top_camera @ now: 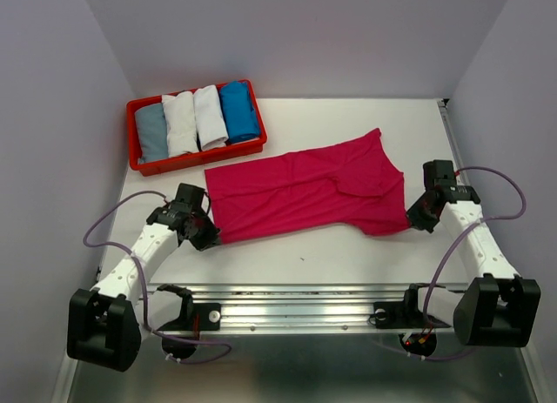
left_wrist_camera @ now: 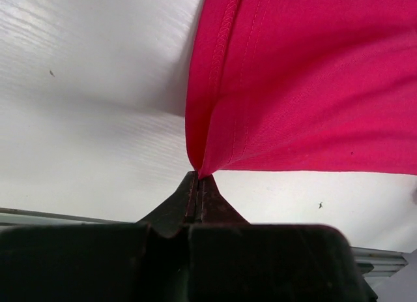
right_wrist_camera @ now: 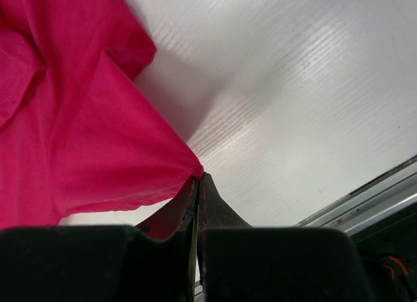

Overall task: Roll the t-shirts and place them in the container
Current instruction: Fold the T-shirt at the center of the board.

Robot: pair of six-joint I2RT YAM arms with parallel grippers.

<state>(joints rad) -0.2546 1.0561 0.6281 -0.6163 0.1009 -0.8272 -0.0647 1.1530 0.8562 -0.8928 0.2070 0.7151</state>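
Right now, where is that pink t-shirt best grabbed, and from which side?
By its two near corners, one from each end. The pink t-shirt lies flat and wide, so only the thin edges offer a pinch; the left tool and right tool are each shut on a corner.

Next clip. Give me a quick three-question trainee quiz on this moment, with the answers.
1. True or false: the left claw and the right claw are both shut on the pink t-shirt.
2. The pink t-shirt is: A) rolled up, B) spread out on the table, C) hanging off the far edge.
3. How many rolled t-shirts sit in the red tray?
Key: 1 true; 2 B; 3 four.
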